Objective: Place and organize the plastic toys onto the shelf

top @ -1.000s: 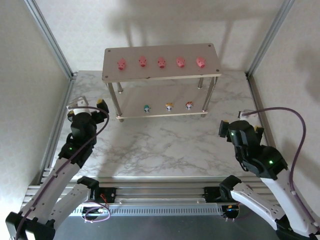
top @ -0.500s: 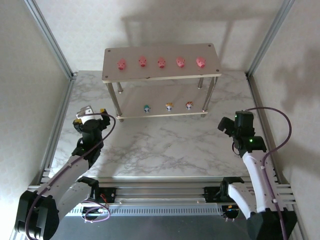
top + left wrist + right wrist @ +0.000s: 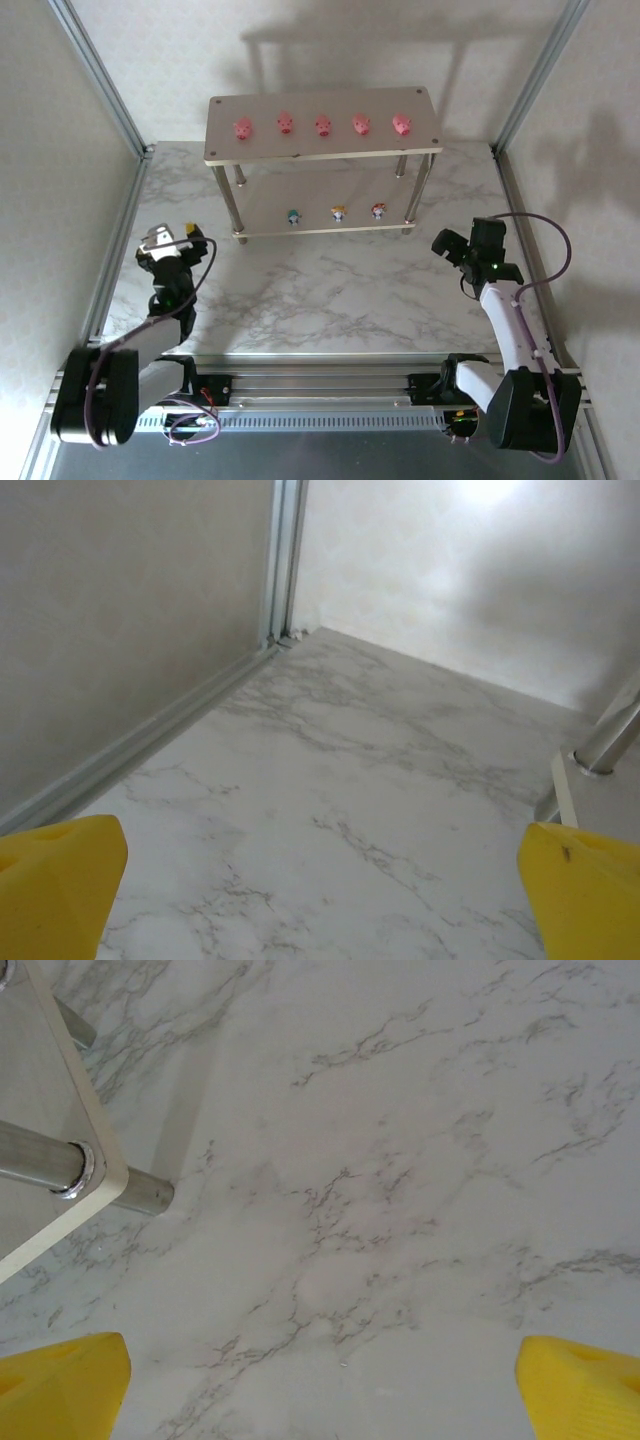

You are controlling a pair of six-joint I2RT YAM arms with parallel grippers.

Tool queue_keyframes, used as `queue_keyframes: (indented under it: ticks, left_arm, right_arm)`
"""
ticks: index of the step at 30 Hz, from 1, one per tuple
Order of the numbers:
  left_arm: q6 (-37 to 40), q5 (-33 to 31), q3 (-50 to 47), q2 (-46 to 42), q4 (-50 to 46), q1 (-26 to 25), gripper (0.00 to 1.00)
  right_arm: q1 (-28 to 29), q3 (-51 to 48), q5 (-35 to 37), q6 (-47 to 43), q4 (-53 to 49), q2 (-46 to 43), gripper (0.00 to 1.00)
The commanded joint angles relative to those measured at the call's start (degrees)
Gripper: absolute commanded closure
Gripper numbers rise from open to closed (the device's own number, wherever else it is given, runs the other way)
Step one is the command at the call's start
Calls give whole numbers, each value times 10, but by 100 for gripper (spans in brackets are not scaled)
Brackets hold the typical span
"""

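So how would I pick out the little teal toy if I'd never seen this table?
Find the two-tier shelf at the far side of the marble table; five pink pigs line its top board. On the lower board, the teal figurine stands at the left end of a row, with a yellow-orange one and a red one to its right. It alone is teal.
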Motion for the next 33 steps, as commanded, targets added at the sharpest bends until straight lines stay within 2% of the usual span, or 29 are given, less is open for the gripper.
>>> queue_keyframes:
  ticks: [1,3,4,9,11,13,15,17,21,25,31,33]
  left_arm:
    - [12,55,14,71,81,4,0]
    - [17,58,19,118,121,4,0]
    - [20,68,35,127,101,4,0]
    - [41,95,68,211,129,5,0]
    - [34,115,69,210,123,14,0]
    - [37,128,50,208,156,15,0]
    - [44,154,21,217,209,17,0]
    - [42,149,-1,234,276,17,0]
    - [42,151,10,229,243,18,0]
    - [42,149,8,230,250,17,0]
    - [42,149,9,230,249,18,0]
    - [42,149,9,229,248,18,1]
  right_arm:
    - [-5,-9,-3,1,32,12,1]
    - [-5,-10,7,-1,36,11,1]
    - [-5,-11,12,-2,37,9,1]
    - [-8,-18,42,-12,45,-2,1]
    - [-9,-22,52,-17,50,-4,1]
    - [-9,-28,60,-21,59,-7,1]
    - [-9,-34,68,-22,73,-10,1]
    - [-9,-43,75,-24,88,-14,1]
    - [-9,-64,77,-39,135,-22,1]
    - [-9,-129,68,-75,251,-41,1]
    - [-8,-309,57,-98,585,-65,1]
    - [-7,-323,62,-112,630,-50,1]
